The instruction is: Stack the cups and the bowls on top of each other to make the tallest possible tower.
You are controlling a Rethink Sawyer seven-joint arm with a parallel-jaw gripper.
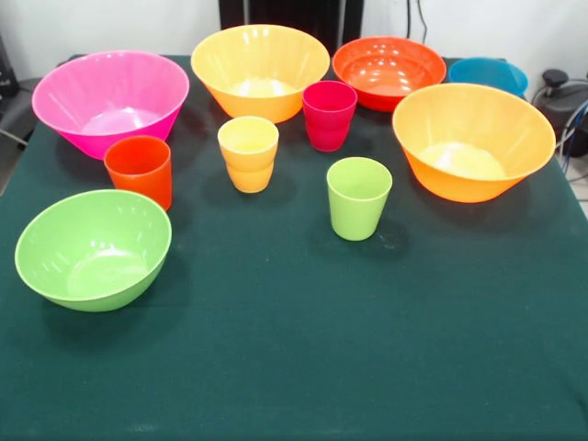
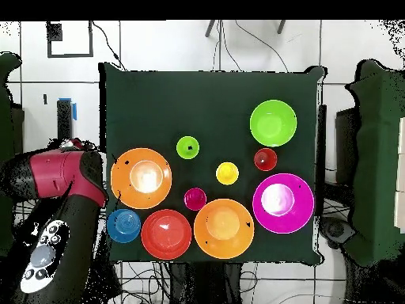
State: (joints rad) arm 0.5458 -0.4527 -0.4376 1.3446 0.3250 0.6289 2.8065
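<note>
All pieces stand apart and upright on the green cloth; no tower stands. In the front view: pink bowl [image 1: 108,101], two large orange bowls [image 1: 260,69] [image 1: 473,140], round red-orange bowl [image 1: 389,72], small blue bowl [image 1: 489,73], lime green bowl [image 1: 93,248]. The cups stand in the middle: red-orange [image 1: 139,170], yellow-orange [image 1: 248,152], magenta-red [image 1: 329,114], lime green [image 1: 357,197]. The red and black arm [image 2: 63,178] is drawn back beside the table's left edge in the overhead view. The gripper itself does not show in the front view.
The table [image 1: 294,367] is covered with dark green cloth. Cables and dark gear [image 1: 560,96] lie off its far right corner in the front view. In the overhead view the arm hangs beside the blue bowl [image 2: 124,226] and an orange bowl [image 2: 141,177].
</note>
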